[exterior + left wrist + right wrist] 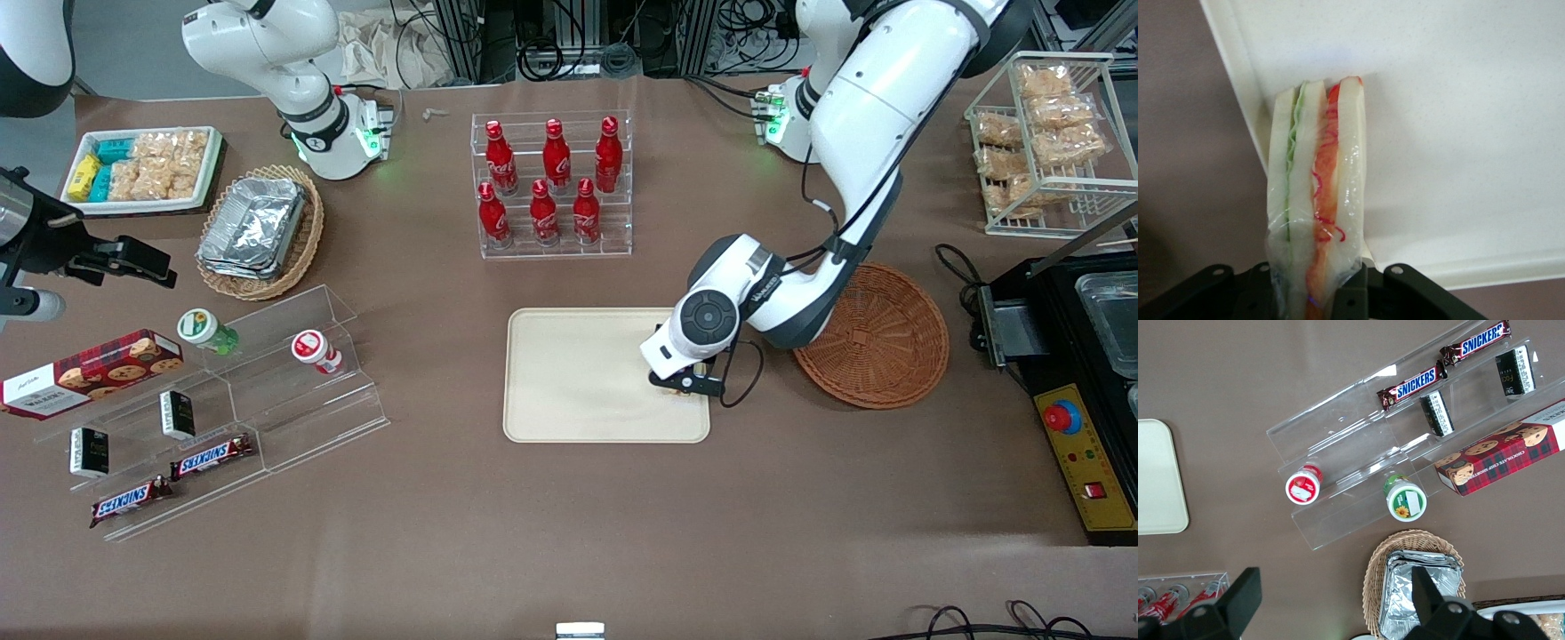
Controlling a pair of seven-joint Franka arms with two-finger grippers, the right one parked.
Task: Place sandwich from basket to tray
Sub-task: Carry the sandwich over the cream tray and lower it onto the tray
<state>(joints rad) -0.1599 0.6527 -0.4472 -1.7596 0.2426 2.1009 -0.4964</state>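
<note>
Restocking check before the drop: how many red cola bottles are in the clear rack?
6 red cola bottles: three on the rack's upper step, three on its lower step. None seem hidden. The gripper holds the sandwich over the tray.

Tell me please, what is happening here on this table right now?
The left arm's gripper holds a wrapped sandwich between its fingers, low over the tray, at the tray's end nearest the basket. The basket shows nothing inside, so the sandwich has already left it. The gripper has not let go yet; whether the sandwich touches the tray surface cannot be told.
</note>
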